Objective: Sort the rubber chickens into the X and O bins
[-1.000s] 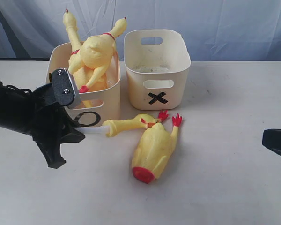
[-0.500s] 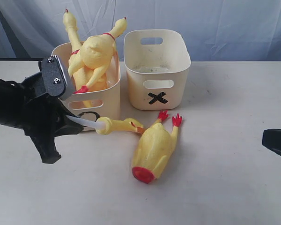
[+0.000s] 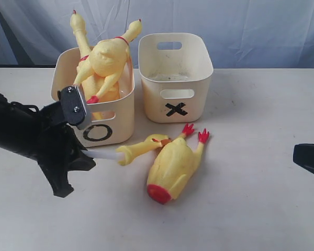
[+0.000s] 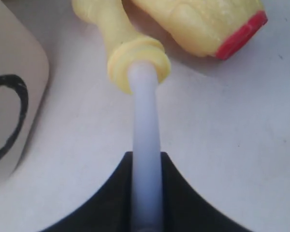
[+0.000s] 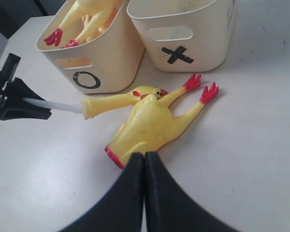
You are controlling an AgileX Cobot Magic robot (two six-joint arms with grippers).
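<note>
The small thin chicken [image 3: 141,149] is shown in front of the O bin [image 3: 118,117], head against the headless chicken [image 3: 172,164] on the counter [image 3: 251,198], its white stem [image 3: 100,155] clamped in the left claw [image 4: 146,162]. The right claw [image 5: 144,159] is closed, empty.

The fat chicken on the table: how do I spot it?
Find the tub marked X. In front of it lies the fat chicken, red feet toward the tub. Unlike the thin chicken beside it, it ends in a red stump.

O bin [image 3: 123,120] left of X bin [image 3: 199,104], stubby chicken [image 3: 172,164] before.
</note>
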